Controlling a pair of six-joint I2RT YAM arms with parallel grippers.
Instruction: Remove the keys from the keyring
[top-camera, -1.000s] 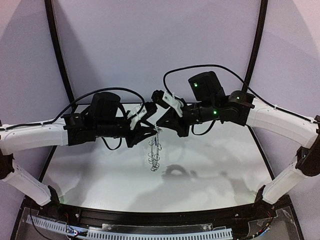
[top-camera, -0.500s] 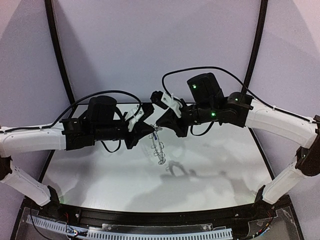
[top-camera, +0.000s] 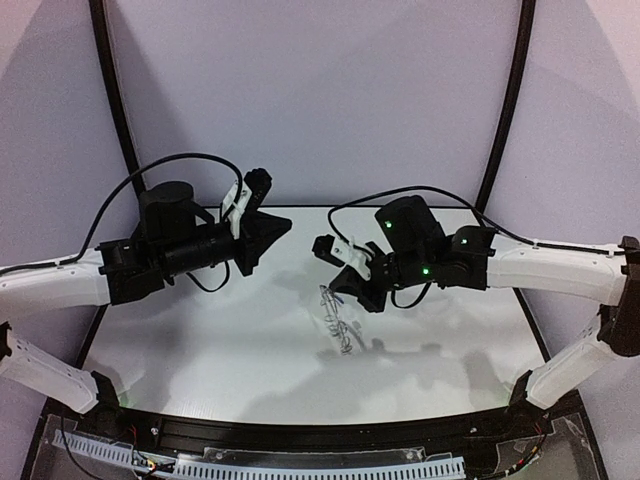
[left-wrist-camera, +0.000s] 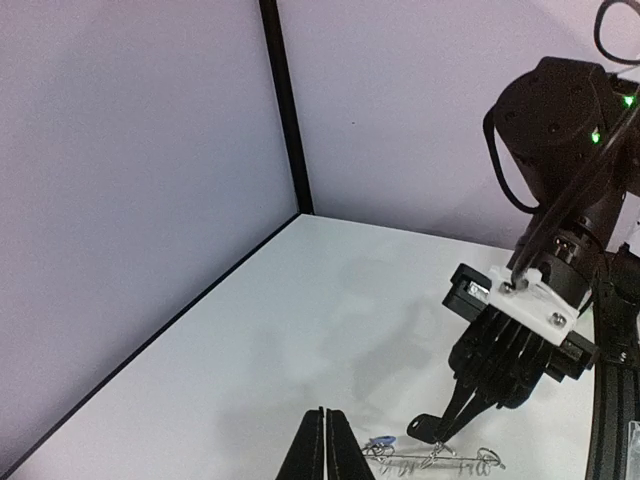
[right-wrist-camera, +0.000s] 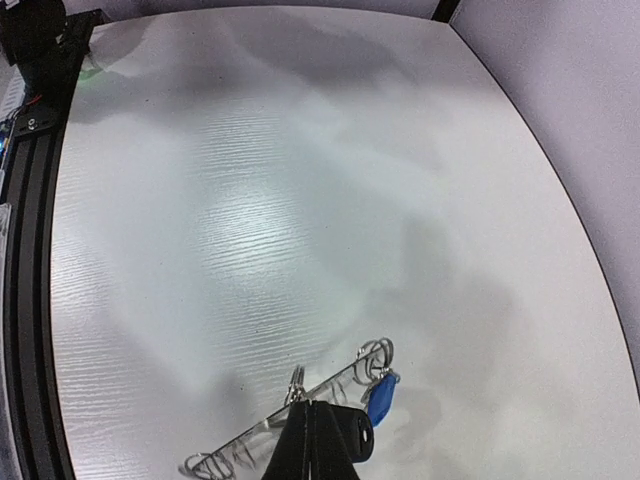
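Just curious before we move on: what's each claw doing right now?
Left gripper: shut, nothing visible in it.
Right gripper: shut on the keyring, which hangs from it.

No readable text, labels, brands or numbers appear on anything in view

The left arm (top-camera: 55, 285) and right arm (top-camera: 560, 262) wear white shells over black joints, black cables (top-camera: 180, 157) looping above. Green lights (top-camera: 388, 224) glow near the right gripper's (left-wrist-camera: 428, 428) white bracket (left-wrist-camera: 530, 298).

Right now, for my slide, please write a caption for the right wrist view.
Right gripper grips the wire-looped keyring, blue key attached, over the white table.
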